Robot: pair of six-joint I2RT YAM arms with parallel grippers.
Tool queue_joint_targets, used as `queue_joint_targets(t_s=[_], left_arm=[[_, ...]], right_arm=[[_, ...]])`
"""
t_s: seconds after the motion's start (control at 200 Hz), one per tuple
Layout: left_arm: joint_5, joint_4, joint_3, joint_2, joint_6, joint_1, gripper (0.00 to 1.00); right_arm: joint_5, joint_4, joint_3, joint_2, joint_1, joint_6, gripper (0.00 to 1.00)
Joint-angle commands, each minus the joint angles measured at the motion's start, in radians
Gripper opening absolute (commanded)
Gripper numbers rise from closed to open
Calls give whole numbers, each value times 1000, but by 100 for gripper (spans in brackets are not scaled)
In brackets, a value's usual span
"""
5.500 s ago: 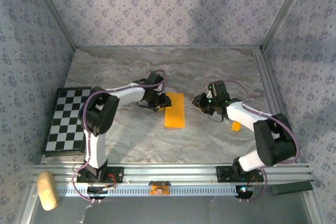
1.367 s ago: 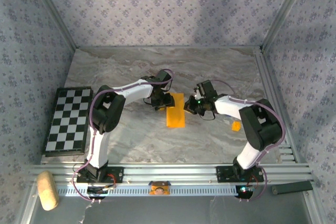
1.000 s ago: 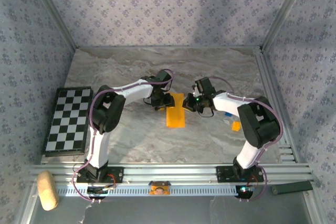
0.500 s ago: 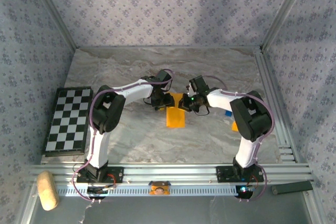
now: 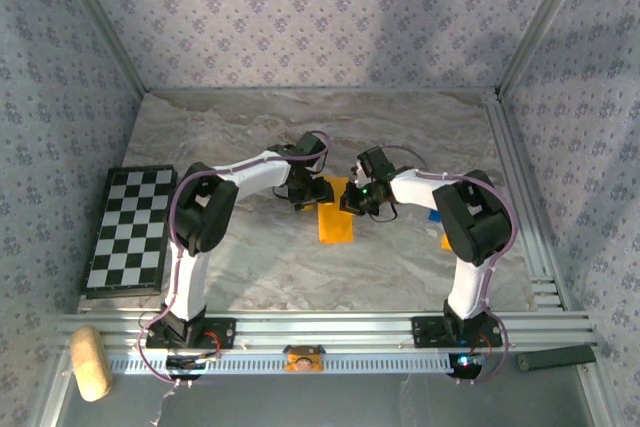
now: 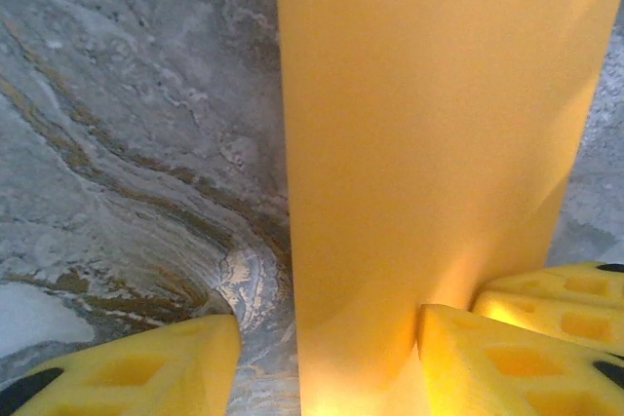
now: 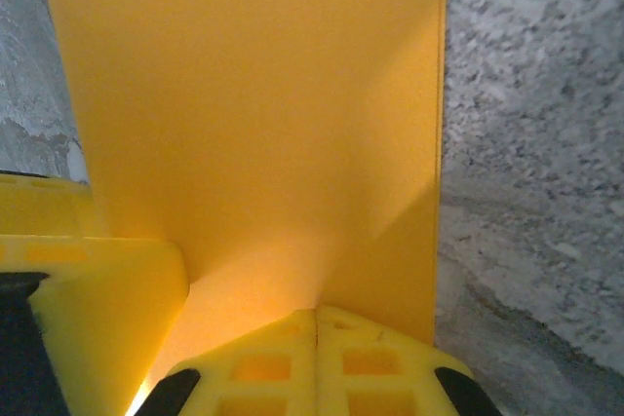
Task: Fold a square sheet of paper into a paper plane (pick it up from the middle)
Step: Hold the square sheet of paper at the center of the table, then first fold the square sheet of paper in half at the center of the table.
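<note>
- Slippage is our first worry: the sheet of paper (image 5: 335, 222) lies flat as a narrow folded strip at the middle of the table (image 5: 250, 267), between the two arms, and nothing clamps it.
- We see the left gripper (image 6: 322, 362) near the middle of the strip's length with its fingers apart. One finger is on the marble beside a long edge, and the paper runs between the two. It pinches nothing, so a sideways nudge from it could skew the strip.
- The right gripper (image 7: 317, 338) has its fingers pressed together, tips down on the same middle part (a pressing pose, not a grasp, as we read it). If it drags while bearing down, the thin paper may wrinkle or the fold may shift off line.
- Both grippers crowd the same middle part, just beside each other in the wrist views. We judge a knock between them likely if either moves toward the other.
- Lifting a flat sheet off hard marble is awkward: fingers closing on an edge might only scrape the surface or crumple the layers.
- Any crooked crease made here would leave the plane lopsided.
</note>
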Motion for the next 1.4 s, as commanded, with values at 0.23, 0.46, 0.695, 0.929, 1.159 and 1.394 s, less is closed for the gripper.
queue_joint_targets(t_s=[0.23,0.46,0.695,0.929,1.159,1.394], left_arm=[[198,259,-122,-156,-51,74,54],[364,462,-217,-144,-114,80,22],[409,550,-272,-141,-130,80,3],[410,562,-288,-153,-113,79,0],[437,587,-309,-149,-106,78,0],[432,571,-328,-120,-82,78,0]], right_arm=[[64,-125,-21,50,-25,-46,0],[66,-124,-27,48,-26,-35,0],[74,-123,-28,43,-27,-27,0],[78,-124,-28,42,-26,-20,0],[80,-131,-27,39,-26,-24,0],[83,-129,-30,38,-24,-22,0]])
